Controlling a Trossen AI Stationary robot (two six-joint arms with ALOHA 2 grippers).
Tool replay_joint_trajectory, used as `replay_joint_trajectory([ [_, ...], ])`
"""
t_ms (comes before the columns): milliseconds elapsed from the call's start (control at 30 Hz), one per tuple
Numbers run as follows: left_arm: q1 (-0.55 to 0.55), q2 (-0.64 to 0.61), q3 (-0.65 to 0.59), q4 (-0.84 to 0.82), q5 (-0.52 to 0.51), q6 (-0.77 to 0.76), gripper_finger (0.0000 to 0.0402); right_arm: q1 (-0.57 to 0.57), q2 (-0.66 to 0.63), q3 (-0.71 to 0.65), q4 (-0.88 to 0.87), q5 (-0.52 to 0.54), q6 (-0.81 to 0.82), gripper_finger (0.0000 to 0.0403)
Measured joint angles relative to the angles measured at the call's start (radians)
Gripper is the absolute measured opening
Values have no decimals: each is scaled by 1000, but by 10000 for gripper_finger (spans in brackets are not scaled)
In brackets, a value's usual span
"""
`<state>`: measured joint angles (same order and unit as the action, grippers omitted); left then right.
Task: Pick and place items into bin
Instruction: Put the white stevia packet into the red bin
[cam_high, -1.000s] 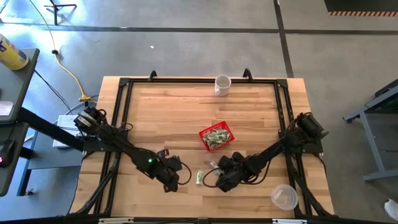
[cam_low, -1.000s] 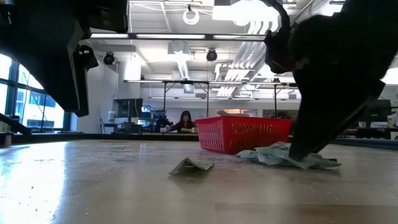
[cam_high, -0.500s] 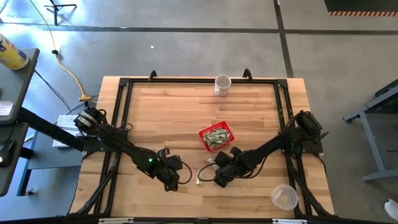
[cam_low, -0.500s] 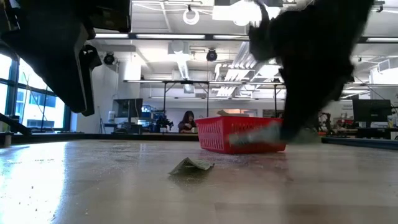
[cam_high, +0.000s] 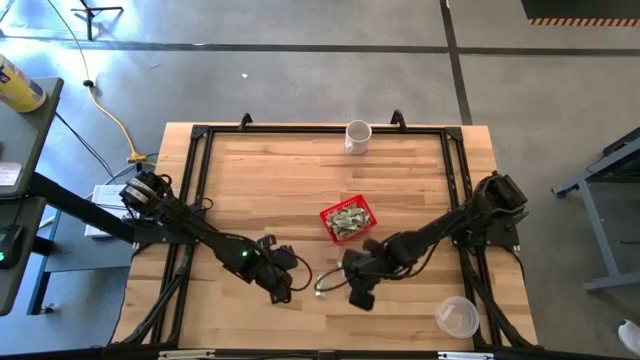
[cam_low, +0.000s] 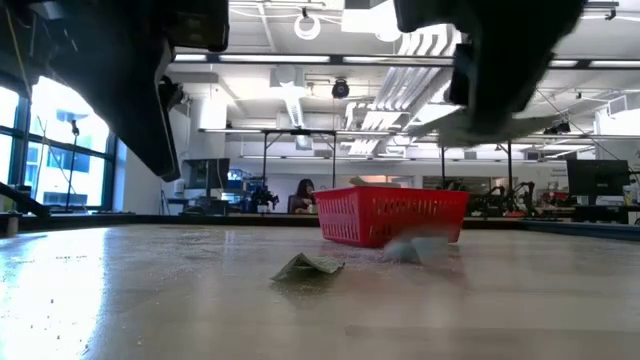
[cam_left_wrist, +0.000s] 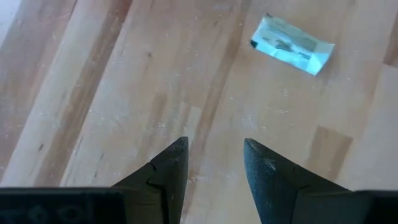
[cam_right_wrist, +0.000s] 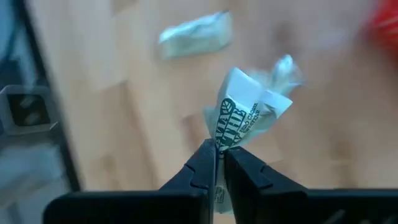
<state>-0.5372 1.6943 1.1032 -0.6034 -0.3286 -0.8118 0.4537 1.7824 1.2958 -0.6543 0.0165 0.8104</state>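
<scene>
Where the high view looks down on the tabletop, the right gripper sits just in front of the red basket, with a pale paper piece at its tip; the left gripper lies just beside it, and one loose paper piece rests between the two. The basket already holds a heap of paper pieces, too tangled to count. One white mug stands at the far edge and one clear plastic cup at the near right corner, both well apart from the work.

In the low view, one folded piece lies flat on the wood nearer than the basket, and another blurred piece shows just in front of the basket's wall. Both arms hang dark overhead. A person sits far back in the room.

In the left wrist view, the left jaws stand spread over bare wood, with one piece lying ahead of them, untouched.

In the right wrist view, the right jaws are pressed together, pinching a crumpled piece lifted above the wood; a second piece lies beyond it on the tabletop.
</scene>
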Motion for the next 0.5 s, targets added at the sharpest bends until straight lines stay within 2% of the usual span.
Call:
replay_joint_trajectory([
  [100,1,0,0,6,0,0,188,15,17,-19,31,-60,2,63],
  [267,1,0,1,4,0,-5,188,25,12,-20,-21,-5,79,145],
  [367,0,0,1,5,0,-5,188,34,9,-20,-21,36,50,184],
  [500,1,0,1,4,0,-5,188,54,17,-20,-23,35,-6,228],
])
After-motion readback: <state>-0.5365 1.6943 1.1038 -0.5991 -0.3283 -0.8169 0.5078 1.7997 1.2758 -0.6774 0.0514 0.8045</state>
